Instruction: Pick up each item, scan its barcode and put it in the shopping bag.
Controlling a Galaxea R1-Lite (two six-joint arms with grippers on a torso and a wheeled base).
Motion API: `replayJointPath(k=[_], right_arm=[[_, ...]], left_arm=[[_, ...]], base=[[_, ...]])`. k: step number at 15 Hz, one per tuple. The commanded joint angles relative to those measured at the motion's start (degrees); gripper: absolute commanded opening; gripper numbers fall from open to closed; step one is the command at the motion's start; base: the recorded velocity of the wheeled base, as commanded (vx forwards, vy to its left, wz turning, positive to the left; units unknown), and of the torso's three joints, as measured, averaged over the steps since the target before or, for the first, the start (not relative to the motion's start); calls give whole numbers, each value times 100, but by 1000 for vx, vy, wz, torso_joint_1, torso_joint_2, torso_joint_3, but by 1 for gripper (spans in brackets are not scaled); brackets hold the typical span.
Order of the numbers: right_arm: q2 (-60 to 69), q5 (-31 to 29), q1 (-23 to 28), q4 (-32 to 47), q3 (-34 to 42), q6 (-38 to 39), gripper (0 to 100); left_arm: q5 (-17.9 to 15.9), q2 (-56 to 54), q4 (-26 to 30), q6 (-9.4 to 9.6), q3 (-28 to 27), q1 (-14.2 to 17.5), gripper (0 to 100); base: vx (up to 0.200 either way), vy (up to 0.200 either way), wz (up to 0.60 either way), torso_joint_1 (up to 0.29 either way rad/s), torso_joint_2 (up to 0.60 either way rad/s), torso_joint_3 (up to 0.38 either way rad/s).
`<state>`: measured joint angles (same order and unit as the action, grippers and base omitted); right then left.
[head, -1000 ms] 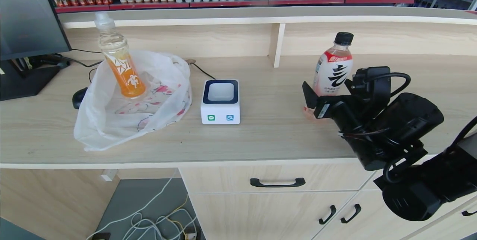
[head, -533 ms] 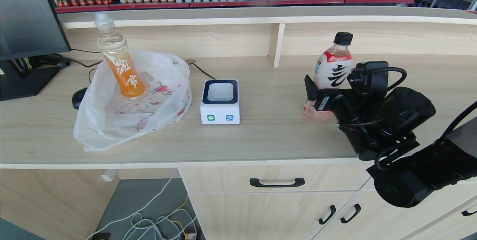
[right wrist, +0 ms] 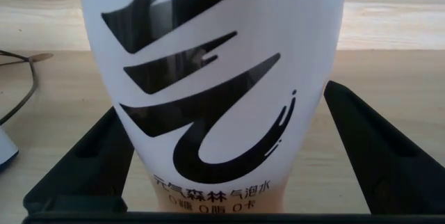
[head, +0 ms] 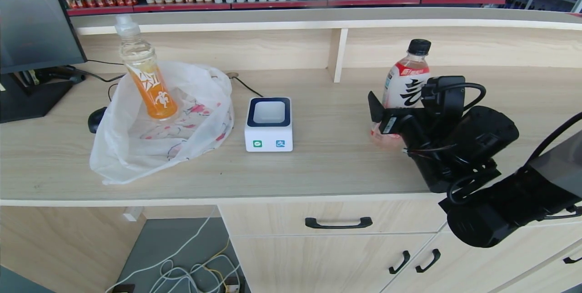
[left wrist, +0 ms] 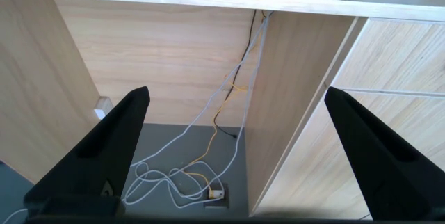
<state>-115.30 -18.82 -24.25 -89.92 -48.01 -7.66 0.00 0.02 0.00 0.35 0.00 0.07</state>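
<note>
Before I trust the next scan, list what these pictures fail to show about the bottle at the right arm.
Barcode: head view, print on the bottle too small.
Cap and base: right wrist view, cut off by the edges.
Lower body: head view, partly behind the right tool.
Whether the tool touches the bottle: too close to tell in either view.

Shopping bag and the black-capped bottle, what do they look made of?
Shopping bag: probably thin plastic film, translucent white and crumpled, with a faint printed pattern. Black-capped bottle: likely clear plastic under a glossy white printed sleeve; pinkish drink shows at its base.
</note>
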Motion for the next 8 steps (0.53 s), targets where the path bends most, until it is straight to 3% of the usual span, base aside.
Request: replayJointPath(k=[1, 2, 8], right_arm=[[-19, 1, 25, -8, -7, 1, 100], [-19, 19, 60, -8, -7, 1, 0], [43, 19, 87, -8, -7, 1, 0]], left_arm=[[0, -2, 0, 0, 0, 1, 100], [0, -2, 0, 0, 0, 1, 100], [0, -2, 0, 0, 0, 1, 100]], base=[[0, 0, 0, 0, 0, 0], [0, 0, 0, 0, 0, 0], [0, 0, 0, 0, 0, 0]])
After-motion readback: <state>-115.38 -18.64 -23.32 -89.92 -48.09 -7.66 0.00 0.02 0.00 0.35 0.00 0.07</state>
